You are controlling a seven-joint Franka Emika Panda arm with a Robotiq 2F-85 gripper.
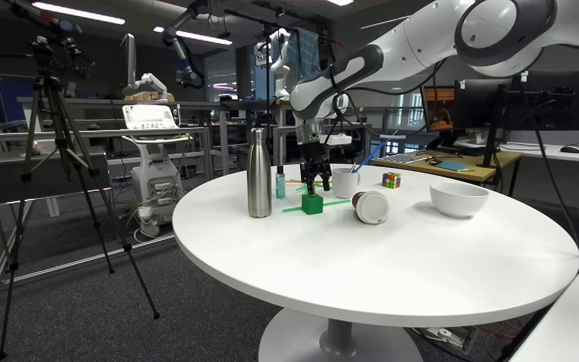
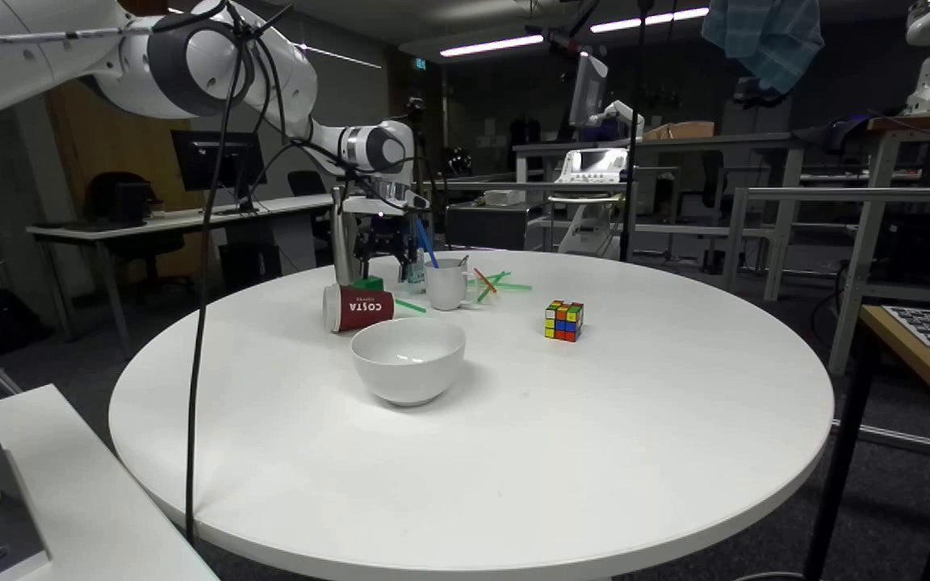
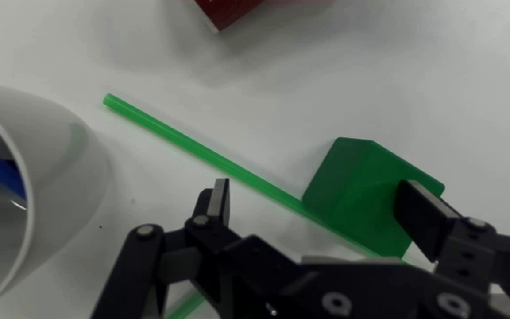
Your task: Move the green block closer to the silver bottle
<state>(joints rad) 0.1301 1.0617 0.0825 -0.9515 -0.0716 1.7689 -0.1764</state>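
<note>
The green block [image 1: 312, 205] rests on the white table, a short way from the silver bottle [image 1: 259, 176], which stands upright. In an exterior view, the bottle [image 2: 343, 246] is partly hidden behind the arm and the block [image 2: 368, 283] shows only a sliver behind the paper cup. My gripper [image 1: 320, 189] points down at the block with its jaws wide apart. Seen from the wrist, one finger [image 3: 423, 217] overlaps the block's top [image 3: 357, 190], while the opposite finger [image 3: 219, 204] is over bare table. Whether the overlapping finger touches the block I cannot tell.
A green straw [image 3: 193, 148] runs along the block's side. Close by are a white mug [image 1: 345, 183] with a blue stick, a tipped paper cup [image 1: 371, 207] and a small teal bottle [image 1: 280, 185]. Farther off are a white bowl [image 1: 458, 199] and a puzzle cube [image 1: 391, 180].
</note>
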